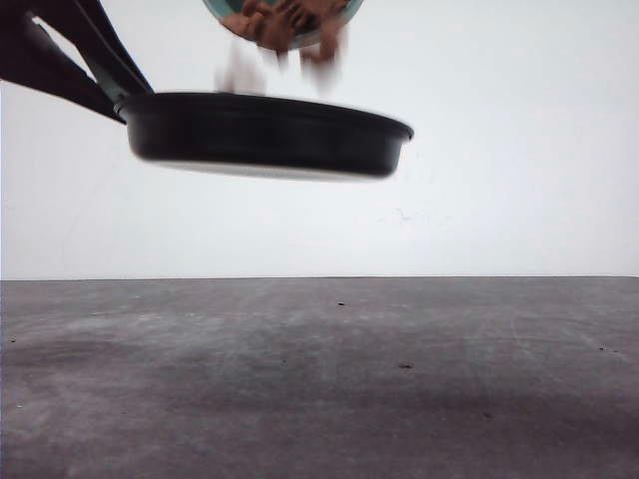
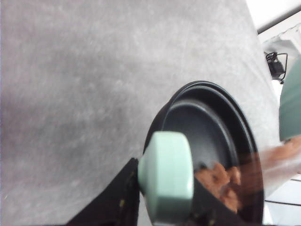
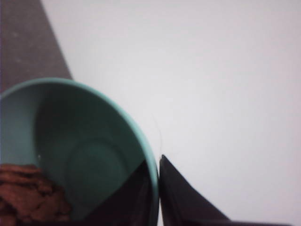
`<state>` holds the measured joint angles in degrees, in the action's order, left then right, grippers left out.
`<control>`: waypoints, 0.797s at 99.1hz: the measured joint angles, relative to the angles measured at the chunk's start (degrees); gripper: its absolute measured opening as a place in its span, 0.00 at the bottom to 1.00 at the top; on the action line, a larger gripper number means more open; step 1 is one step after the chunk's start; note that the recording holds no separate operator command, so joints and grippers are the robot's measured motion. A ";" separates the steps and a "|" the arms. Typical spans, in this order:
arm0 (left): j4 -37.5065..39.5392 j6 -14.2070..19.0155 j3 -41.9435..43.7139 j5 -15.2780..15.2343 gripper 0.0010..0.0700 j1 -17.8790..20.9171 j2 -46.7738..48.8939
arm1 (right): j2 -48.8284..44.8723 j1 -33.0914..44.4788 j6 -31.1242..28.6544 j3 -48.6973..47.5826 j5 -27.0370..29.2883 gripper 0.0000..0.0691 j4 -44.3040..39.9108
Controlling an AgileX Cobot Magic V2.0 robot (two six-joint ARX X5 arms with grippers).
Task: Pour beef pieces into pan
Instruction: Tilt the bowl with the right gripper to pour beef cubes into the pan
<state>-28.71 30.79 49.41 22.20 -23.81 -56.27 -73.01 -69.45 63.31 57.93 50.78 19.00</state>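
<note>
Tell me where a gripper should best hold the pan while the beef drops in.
By its short mint-green handle, coming from the handle end, as the left gripper does now. That rounded stub is the pan's one part outside the rim, so the fingers stay clear of the beef pieces falling from the teal bowl.

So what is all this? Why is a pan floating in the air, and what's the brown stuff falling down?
It's a robot with two arms, and you're seeing three cameras. One looks forward over the grey table. The other two sit on the robot's wrists.

The pan isn't floating. The left gripper is shut on its mint-green handle, holding it up above the table.

The right gripper pinches the rim of a teal bowl and tips it over the pan. The brown stuff is beef pieces tumbling out. Some have landed in the pan already, and some are left in the bowl.
</note>
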 joint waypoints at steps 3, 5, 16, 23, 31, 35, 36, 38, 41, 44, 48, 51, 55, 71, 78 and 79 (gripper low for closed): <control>0.04 -0.07 0.24 -0.02 0.07 0.00 0.00 | 0.00 0.00 1.07 0.00 -0.02 0.02 1.27; 0.11 -0.09 0.35 -0.02 0.07 0.00 0.02 | 0.00 0.00 1.77 0.00 -0.02 0.02 2.05; 0.04 -0.13 0.42 -0.13 0.07 0.00 0.02 | 0.00 0.00 5.31 0.00 -0.15 0.02 4.98; -0.07 -0.13 0.42 -0.15 0.07 0.00 0.02 | 0.00 0.00 6.58 0.00 -0.22 0.02 5.09; -0.26 -0.13 0.42 -0.22 0.07 0.00 0.02 | 0.00 0.00 7.48 0.00 -0.22 0.02 5.20; -0.28 -0.13 0.42 -0.22 0.07 0.00 0.00 | 0.00 0.00 8.20 0.00 -0.24 0.02 5.49; -0.28 -0.13 0.42 -0.22 0.07 0.00 0.00 | 0.00 -0.02 8.46 0.00 -0.24 0.02 5.68; -0.28 -0.13 0.42 -0.22 0.07 0.00 0.00 | 0.00 -0.07 8.92 0.00 -0.22 0.02 6.08; -0.35 -0.13 0.42 -0.22 0.07 0.00 0.00 | 0.00 -0.20 9.44 0.00 -0.20 0.02 7.10; -0.55 -0.13 0.44 -0.22 0.07 0.00 0.00 | 0.00 -0.35 9.92 0.00 -0.22 0.02 8.48; -0.90 -0.15 0.46 -0.22 0.07 0.00 0.00 | 0.00 -0.63 10.19 0.00 -0.44 0.02 10.49; -1.14 -0.20 0.46 -0.22 0.07 0.00 0.00 | 0.02 -0.66 10.43 0.02 -1.03 0.02 11.21; -1.29 -0.22 0.46 -0.22 0.07 0.02 0.00 | 0.04 -0.61 11.02 0.02 -1.20 0.02 11.41; -1.55 -0.87 1.31 -0.33 0.07 0.02 -0.02 | 0.04 -0.57 11.76 0.02 -1.49 0.02 11.26; -1.64 -1.29 1.97 -0.98 0.07 0.04 -0.04 | 0.04 -0.57 11.91 0.02 -1.49 0.02 11.54; -1.64 -1.31 2.05 -1.03 0.07 0.04 -0.04 | 0.04 -0.57 11.91 0.02 -1.49 0.02 11.72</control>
<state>-30.35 29.47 51.46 21.17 -23.77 -56.31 -72.97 -70.02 75.22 57.95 49.30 30.72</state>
